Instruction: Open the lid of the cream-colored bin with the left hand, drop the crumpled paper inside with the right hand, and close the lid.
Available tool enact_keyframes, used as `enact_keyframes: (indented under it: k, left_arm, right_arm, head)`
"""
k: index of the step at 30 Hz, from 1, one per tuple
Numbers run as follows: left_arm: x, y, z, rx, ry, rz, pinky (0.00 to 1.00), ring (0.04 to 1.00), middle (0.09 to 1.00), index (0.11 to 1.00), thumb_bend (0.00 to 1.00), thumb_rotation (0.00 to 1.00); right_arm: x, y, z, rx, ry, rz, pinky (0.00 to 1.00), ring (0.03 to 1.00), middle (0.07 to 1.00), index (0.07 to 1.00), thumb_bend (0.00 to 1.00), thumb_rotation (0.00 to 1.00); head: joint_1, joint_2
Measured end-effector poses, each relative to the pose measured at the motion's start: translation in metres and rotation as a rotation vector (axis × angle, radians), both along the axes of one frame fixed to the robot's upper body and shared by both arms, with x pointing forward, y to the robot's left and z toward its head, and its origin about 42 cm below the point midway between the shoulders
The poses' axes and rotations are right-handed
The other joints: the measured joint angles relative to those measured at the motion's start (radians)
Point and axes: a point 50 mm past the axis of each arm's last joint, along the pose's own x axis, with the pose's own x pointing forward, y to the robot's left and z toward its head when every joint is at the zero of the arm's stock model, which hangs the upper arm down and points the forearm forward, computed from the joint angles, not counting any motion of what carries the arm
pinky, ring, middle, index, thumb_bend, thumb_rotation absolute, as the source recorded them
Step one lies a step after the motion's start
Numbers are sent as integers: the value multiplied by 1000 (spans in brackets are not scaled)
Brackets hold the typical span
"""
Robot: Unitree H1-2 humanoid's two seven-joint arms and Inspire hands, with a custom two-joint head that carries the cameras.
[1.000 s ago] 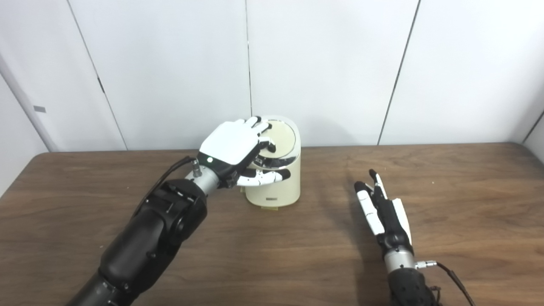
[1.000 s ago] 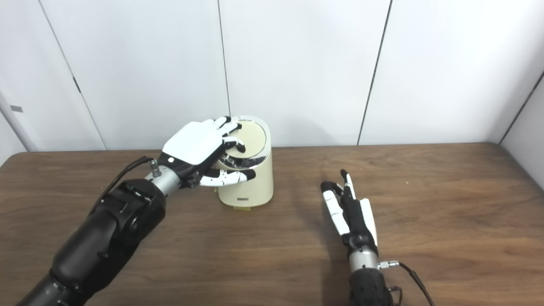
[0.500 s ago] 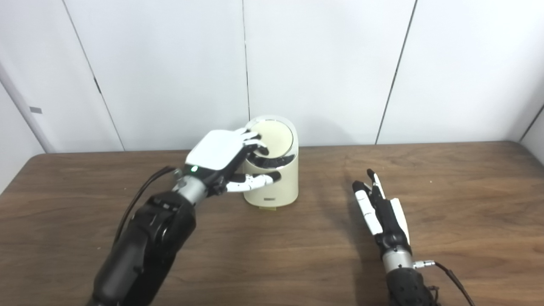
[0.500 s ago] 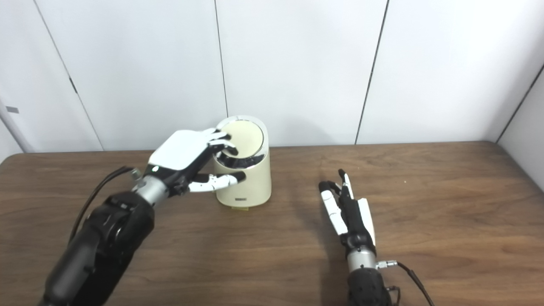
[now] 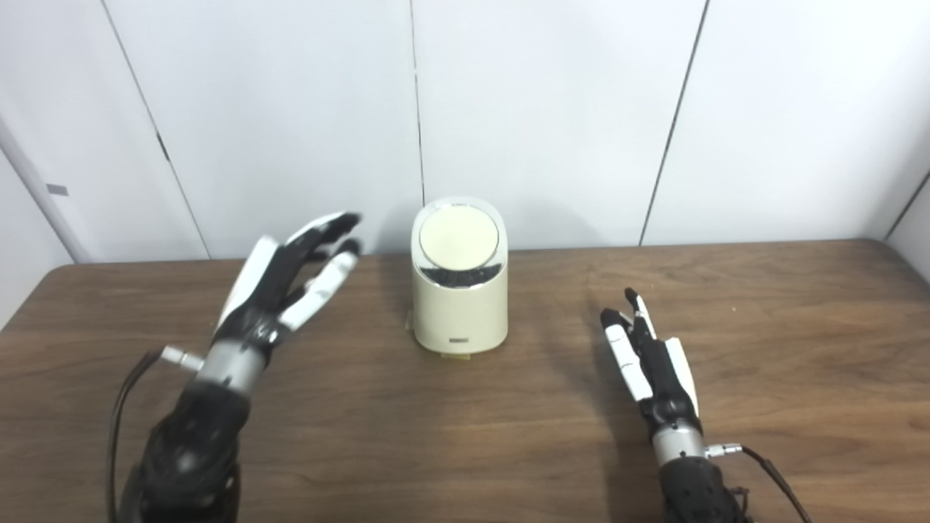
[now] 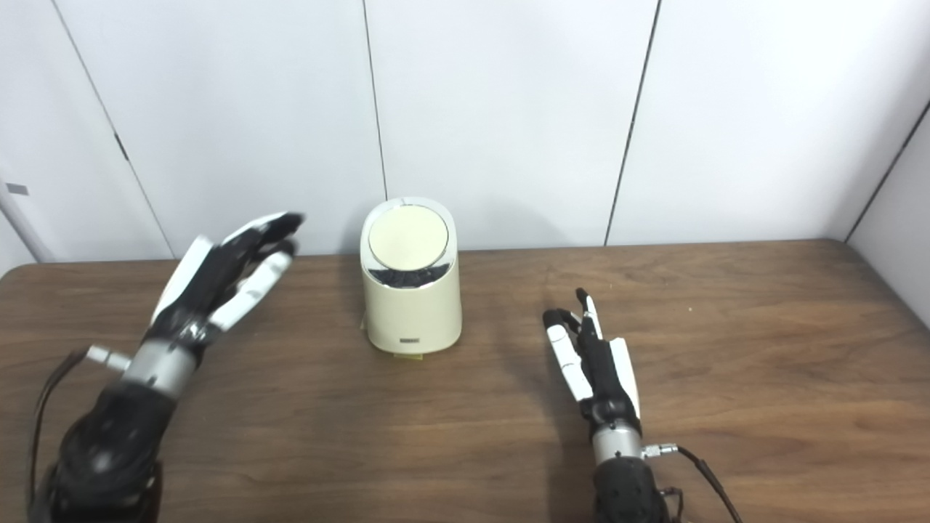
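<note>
The crumpled paper was nowhere to be seen on the surface (image 5: 785,327), and the inside of the cream-colored bin (image 5: 459,309) was hidden behind its shut lid (image 5: 459,237), so the paper's place could not be told. Both forearms were cut off by the bottom edge of each view. A dark, glossy band under the lid showed only blurred reflections, and the small label low on the bin's front was too small to read. Something pale yellow peeked out from under the bin's base at 6 o'clock; what it was could not be made out.

The bin stood upright at about 12 o'clock from the middle of the surface, near the far edge, a smooth, rounded cylinder of matte cream plastic. Its lid was a flat round disc, tilted toward the cameras, ringed by a shiny chrome rim.

The left robot hand (image 5: 285,280) hung above the surface at 9 o'clock from the bin, well apart from it, fingers spread and holding nothing; it was white-shelled on the back, black on the inner side. The right robot hand (image 5: 649,356) lay at 4 o'clock from the bin, low over the surface, fingers stretched out straight and slightly apart, empty, seen edge-on.

The surface was dark brown wood grain with a rounded corner at the far left. Behind it stood plain white wall panels (image 5: 552,109) divided by thin dark seams.
</note>
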Motion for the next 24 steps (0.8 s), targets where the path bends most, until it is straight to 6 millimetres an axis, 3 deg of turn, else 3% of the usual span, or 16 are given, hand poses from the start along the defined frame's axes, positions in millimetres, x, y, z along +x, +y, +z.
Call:
enact_keyframes:
  k: [4, 6, 9, 13, 19, 24]
  left_arm:
    - [-26, 17, -32, -170, 67, 65, 934, 908, 909, 965, 468, 732]
    - [-36, 20, -44, -203, 93, 77, 967, 932, 930, 990, 423, 771]
    - [-45, 20, -62, -240, 128, 84, 976, 963, 964, 999, 361, 787]
    - [-58, 11, -93, -299, 169, 103, 971, 967, 965, 993, 419, 813]
    - [-59, 9, -105, -332, 118, 104, 997, 988, 987, 999, 467, 875]
    - [-59, 7, -112, -349, 99, 111, 1000, 996, 992, 1000, 441, 876]
  right_arm:
    - [0, -5, 0, -13, -1, -1, 850, 873, 864, 1000, 501, 1000]
    - [0, -8, 0, -23, -4, -3, 829, 866, 864, 997, 495, 1000]
    - [0, -13, 1, -27, -11, 1, 772, 853, 867, 993, 498, 1000]
    - [0, -15, 1, -25, -15, 0, 746, 852, 873, 987, 485, 1000]
    - [-3, -18, 1, -19, -14, 11, 757, 861, 885, 980, 474, 1000]
    - [-9, -23, 1, 5, -10, 26, 799, 895, 912, 971, 479, 1000]
  head:
    - [8, 0]
    - [12, 3]
    - [17, 6]
    - [15, 9]
    - [6, 20]
    - [3, 23]
